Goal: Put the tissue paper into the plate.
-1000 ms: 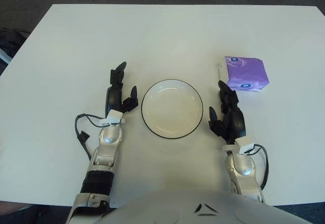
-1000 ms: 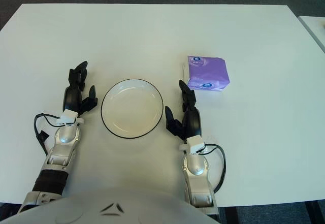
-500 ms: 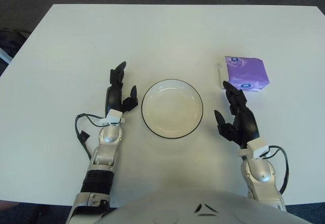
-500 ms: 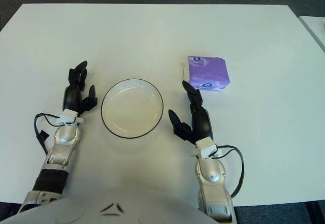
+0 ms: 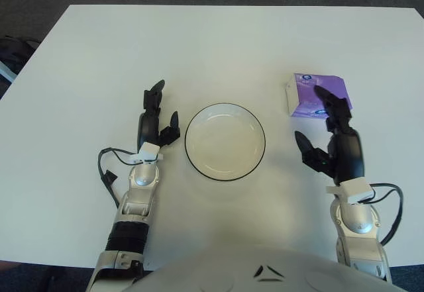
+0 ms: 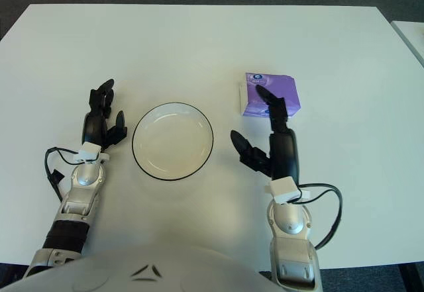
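A: Left eye view: right hand hangs over the near edge of the purple tissue pack, fingers spread wide, gripping nothing. Pack lies flat on the desk, right of centre, well clear of the desk's right edge.

B: Plate?

A: Empty, mid-desk, nearer the front edge. Pack is well apart from it, off to its right and a bit further back.

B: Left hand?

A: Idle, just left of the plate, fingers loosely open, nothing held.

B: Risks?

A: Pack looks soft and slick. If the fingers close on one corner only, it'll likely squash or slip out. A downward press without closing could skid it toward the back edge. Carrying it low could clip the plate rim and shove the plate.

B: Room?

A: Plenty. Bare desk between pack and plate, nothing in the path. Wide margin behind and right of the pack too.
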### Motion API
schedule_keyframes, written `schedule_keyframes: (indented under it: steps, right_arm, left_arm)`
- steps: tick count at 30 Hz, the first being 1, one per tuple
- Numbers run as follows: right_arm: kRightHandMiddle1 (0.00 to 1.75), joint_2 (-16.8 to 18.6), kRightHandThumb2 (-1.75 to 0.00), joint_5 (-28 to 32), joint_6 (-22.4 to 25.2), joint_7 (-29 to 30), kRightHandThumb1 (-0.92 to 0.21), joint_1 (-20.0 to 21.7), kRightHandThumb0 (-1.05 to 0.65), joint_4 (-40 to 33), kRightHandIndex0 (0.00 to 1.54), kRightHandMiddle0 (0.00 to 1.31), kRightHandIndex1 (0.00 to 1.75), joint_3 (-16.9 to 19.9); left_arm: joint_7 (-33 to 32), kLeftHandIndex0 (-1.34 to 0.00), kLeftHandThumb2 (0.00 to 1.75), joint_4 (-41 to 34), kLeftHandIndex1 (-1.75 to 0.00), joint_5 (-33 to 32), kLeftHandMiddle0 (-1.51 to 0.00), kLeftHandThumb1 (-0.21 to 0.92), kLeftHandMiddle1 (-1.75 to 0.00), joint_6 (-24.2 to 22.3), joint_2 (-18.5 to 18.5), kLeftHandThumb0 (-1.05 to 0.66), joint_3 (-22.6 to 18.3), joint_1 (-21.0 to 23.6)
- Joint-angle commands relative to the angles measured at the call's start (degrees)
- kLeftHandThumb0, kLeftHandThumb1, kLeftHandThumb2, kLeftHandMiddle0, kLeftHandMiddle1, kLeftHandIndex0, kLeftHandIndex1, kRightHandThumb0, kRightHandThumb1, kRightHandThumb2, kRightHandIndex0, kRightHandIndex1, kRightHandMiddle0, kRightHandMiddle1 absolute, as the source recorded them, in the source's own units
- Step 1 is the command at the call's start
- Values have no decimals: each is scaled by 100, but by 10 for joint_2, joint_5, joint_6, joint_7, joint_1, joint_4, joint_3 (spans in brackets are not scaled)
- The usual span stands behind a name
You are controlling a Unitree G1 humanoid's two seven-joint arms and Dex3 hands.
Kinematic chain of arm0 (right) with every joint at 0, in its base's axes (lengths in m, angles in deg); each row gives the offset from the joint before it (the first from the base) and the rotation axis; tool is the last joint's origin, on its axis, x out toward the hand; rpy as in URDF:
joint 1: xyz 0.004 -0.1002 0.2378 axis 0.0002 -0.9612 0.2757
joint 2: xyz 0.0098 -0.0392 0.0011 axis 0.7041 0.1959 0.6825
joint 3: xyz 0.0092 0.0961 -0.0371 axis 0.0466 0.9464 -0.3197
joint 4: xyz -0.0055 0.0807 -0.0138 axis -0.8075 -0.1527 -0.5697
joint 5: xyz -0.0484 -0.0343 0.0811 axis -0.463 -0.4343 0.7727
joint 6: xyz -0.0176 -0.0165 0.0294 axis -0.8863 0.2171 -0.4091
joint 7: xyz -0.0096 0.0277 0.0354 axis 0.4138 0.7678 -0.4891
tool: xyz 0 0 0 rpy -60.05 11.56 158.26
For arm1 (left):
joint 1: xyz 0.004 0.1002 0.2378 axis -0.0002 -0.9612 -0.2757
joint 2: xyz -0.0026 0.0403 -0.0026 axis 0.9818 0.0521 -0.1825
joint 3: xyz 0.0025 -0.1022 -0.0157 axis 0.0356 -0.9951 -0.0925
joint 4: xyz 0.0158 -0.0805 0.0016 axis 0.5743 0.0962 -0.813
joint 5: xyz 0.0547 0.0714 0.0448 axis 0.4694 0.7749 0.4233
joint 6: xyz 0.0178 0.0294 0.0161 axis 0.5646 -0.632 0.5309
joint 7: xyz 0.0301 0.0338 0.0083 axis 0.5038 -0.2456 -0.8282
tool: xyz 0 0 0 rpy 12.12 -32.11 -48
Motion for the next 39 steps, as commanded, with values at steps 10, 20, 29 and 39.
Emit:
schedule_keyframes:
  steps: [10,20,29,39]
  right_arm:
    - [91,-25,-47,-47,-56,48,-92,61,-82,39,24,0,14,65]
    - [85,-62,-48,-21,-31,34,-92,168,-77,76,24,0,14,111]
    - [79,-91,-47,-30,13,30,-88,291,-68,122,23,0,13,114]
    - [75,-205,-49,-81,86,-64,-88,394,-67,187,22,0,12,89]
  left_arm:
    - [6,0,77,55,-66,1,-27,92,-3,-29,-12,-68,9,-48]
    - [2,0,77,56,-66,8,-27,92,-4,-29,-11,-68,10,-48]
    - [5,0,77,58,-67,5,-27,92,-3,-32,-11,-69,9,-46]
    - [5,0,76,66,-67,5,-27,92,-3,-29,-10,-69,9,-43]
